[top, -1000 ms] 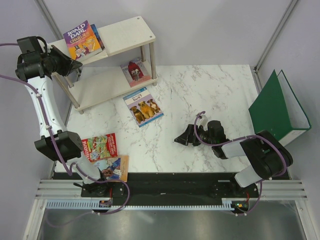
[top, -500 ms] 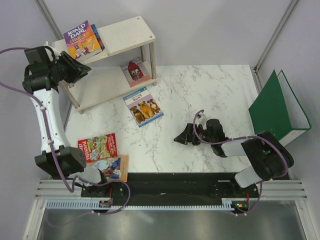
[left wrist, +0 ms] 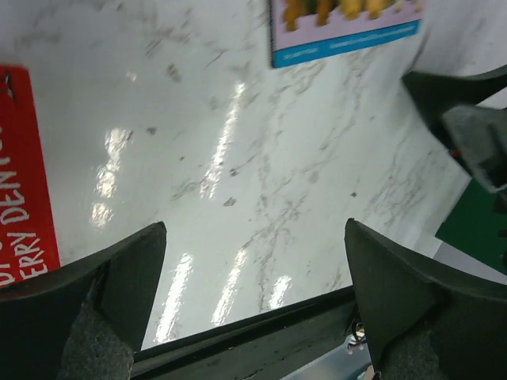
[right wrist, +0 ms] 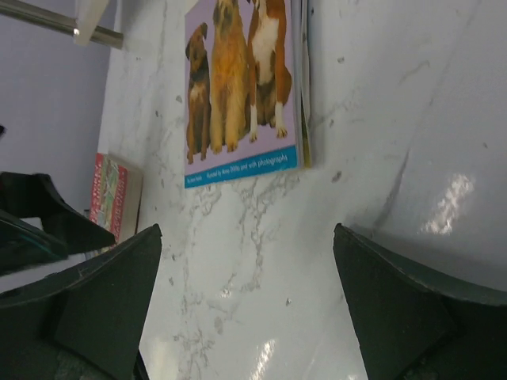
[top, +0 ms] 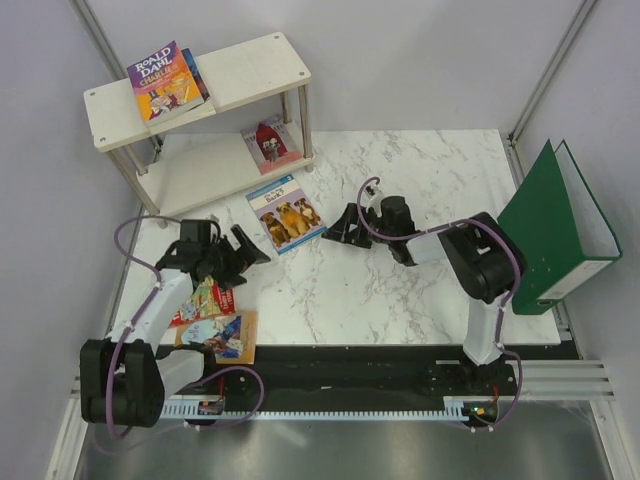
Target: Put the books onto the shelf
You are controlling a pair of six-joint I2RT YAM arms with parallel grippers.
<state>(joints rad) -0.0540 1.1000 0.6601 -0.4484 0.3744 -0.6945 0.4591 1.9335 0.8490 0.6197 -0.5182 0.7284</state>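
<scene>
In the upper left of the top view stands the shelf [top: 255, 75], its two cream boards on thin silver legs. The Roald Dahl book [top: 160, 82] lies flat on the left half of the top board, and a blue book [top: 197, 72] peeks out from under its right edge. On the lower board, near the right end, lies a red-covered book [top: 268, 142].

Below the shelf, at centre left, the left gripper [top: 248, 258] hangs low over the marble table [top: 420, 290]. Its fingers are spread wide with only bare marble between them, as its wrist camera shows. The left arm crosses over the red Treehouse book [top: 205, 298], which lies on the table in the lower left. Just below that, the orange-brown book [top: 225, 338] sits at the table's near edge, its corner overlapping the red one.

Near the middle of the frame, just in front of the shelf, the dogs book [top: 286, 212] lies face up on the table, between the two grippers and touched by neither. To its right the right gripper [top: 337, 225] points at it, close to its right edge. Its fingers are also spread wide and hold nothing.

At the far right a large green binder [top: 555, 225] stands open on the table edge.
</scene>
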